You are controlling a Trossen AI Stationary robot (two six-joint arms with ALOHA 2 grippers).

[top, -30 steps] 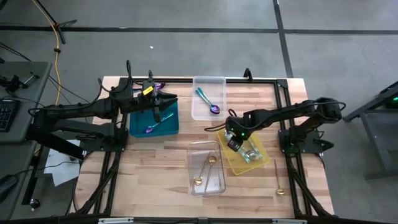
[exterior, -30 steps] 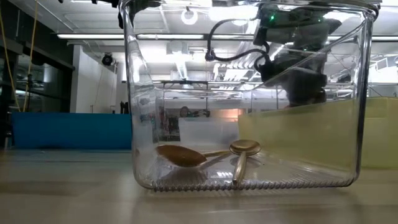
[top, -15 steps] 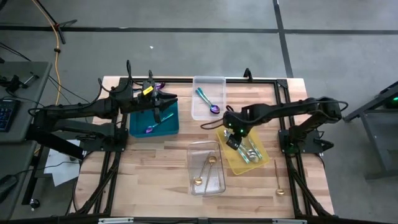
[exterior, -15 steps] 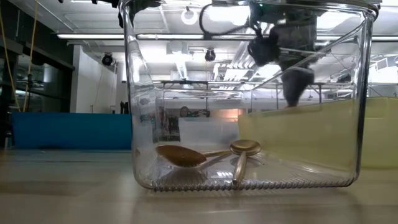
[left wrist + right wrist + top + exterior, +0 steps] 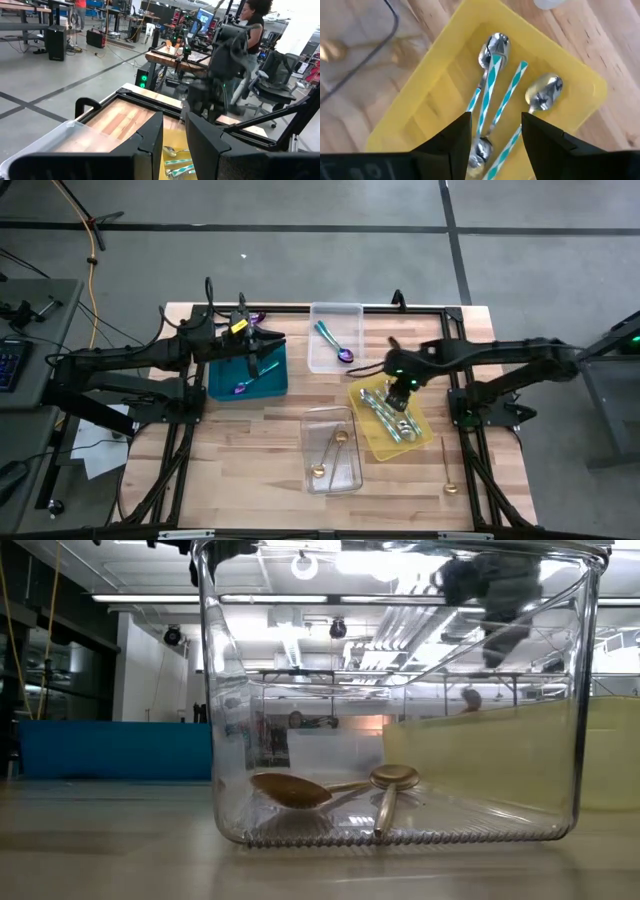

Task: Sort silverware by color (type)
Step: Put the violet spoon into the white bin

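I see my left tool [image 5: 258, 352] over the teal tray [image 5: 222, 386] near the worktop's far-left corner, fingers partly apart, nothing visibly held; one purple spoon [image 5: 243, 387] lies inside. The far clear tray [image 5: 318, 360] holds two iridescent spoons [image 5: 337, 346]. The near clear tray [image 5: 325, 480] holds two gold spoons [image 5: 300, 789], clearest in the low view. My right tool [image 5: 492, 131] is open and empty above the yellow tray [image 5: 437, 80]; the right wrist view shows teal-handled spoons [image 5: 492, 70], at least three. One gold piece [image 5: 448, 476] lies near the right edge.
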